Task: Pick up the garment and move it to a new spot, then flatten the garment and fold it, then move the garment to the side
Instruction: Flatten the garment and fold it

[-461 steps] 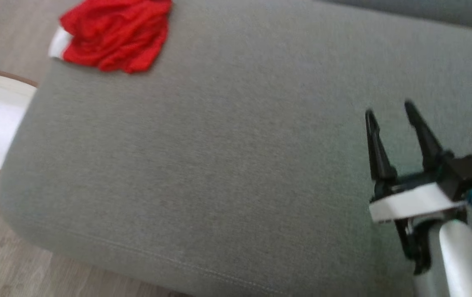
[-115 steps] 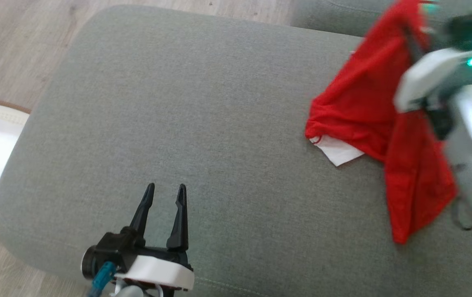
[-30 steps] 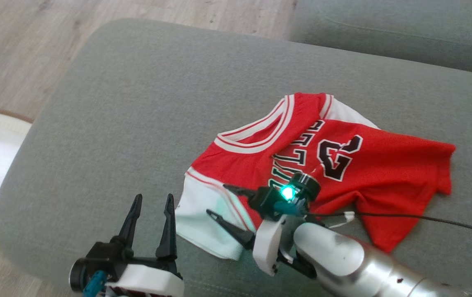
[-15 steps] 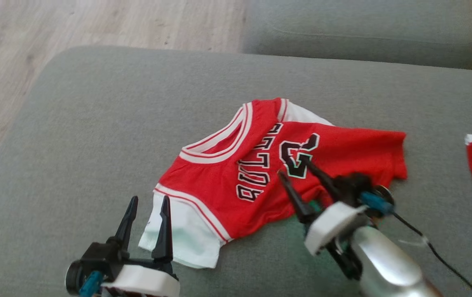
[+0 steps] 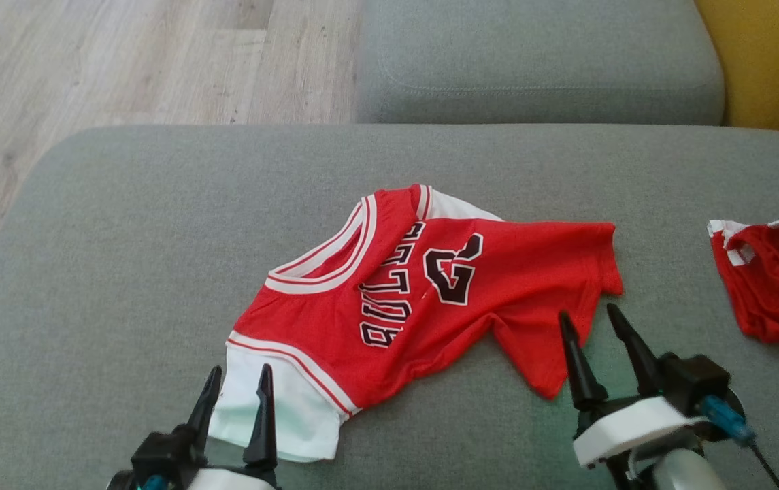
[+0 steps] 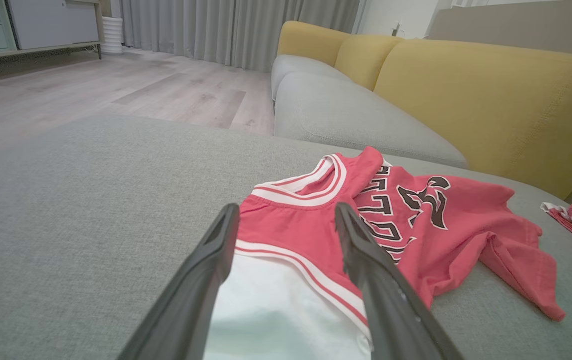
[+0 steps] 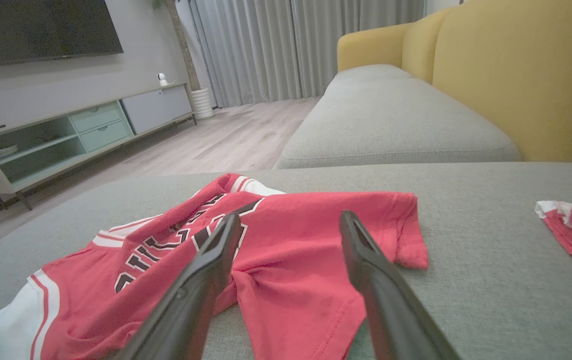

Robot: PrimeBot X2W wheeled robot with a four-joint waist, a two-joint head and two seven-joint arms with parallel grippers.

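The garment [image 5: 423, 299] is a red jersey with white trim, black lettering and a white sleeve, lying rumpled on the grey sofa seat [image 5: 124, 258]. It shows too in the left wrist view as the garment [image 6: 415, 225] and in the right wrist view as the garment [image 7: 286, 250]. My left gripper [image 5: 238, 380] stands open at the jersey's near white sleeve, fingers over its edge, nothing held. My right gripper [image 5: 588, 318] is open at the jersey's near right hem, empty.
A second red-and-white cloth [image 5: 777, 279] lies at the seat's right edge. Another grey cushion [image 5: 539, 61] sits behind, a yellow backrest [image 5: 770, 61] at far right. Wooden floor [image 5: 90, 61] lies beyond the seat's left and far edges.
The head camera has swung right and up. My right gripper has pulled back off the jersey's middle toward its near right hem, and now points away from me. The jersey lies still.
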